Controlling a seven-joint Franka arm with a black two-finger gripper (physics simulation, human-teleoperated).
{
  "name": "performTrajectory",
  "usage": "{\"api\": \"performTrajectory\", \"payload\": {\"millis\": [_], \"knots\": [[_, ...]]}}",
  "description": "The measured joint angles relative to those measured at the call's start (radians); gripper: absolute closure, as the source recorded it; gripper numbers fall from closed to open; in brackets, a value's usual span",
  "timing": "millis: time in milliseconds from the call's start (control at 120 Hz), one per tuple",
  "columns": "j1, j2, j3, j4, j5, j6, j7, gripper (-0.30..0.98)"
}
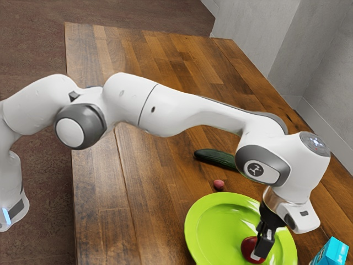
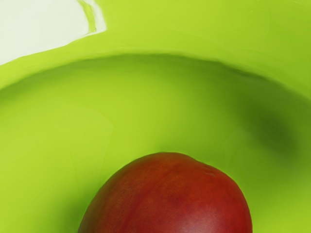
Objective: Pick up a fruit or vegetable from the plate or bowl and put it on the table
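Tool [image 1: 260,249] at red fruit [image 1: 249,246]

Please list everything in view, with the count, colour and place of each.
Plate: one, lime green, on the table.
Round fruit or vegetable: one, red, on the plate at the gripper.
Cucumber: one, dark green, on the table, partly behind the arm.
Small round item: one, pinkish red, between plate and cucumber.
Carton: one, blue, exterior view's lower-right corner.
Table: one, brown wood.
Arm: one, white and grey, above the table.
Gripper: one, black, over the plate.
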Motion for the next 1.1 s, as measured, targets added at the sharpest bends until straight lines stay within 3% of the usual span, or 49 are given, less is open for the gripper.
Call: {"api": "performTrajectory", "payload": {"millis": [233,475,550,683,850,1100], "knots": [[-0.001,0.041,-0.007,0.014,-0.004,0.005,0.000,0.00],[0.002,0.000,-0.007,0.010,0.002,0.003,0.001,0.37],[0.024,-0.082,0.021,0.007,0.005,-0.011,0.001,0.34],[0.216,-0.180,0.047,0.011,0.005,-0.046,0.002,0.32],[0.462,-0.196,0.048,0.008,0.003,-0.075,0.004,0.32],[0.691,-0.180,0.050,-0.005,0.005,-0.087,0.006,0.32]]}}
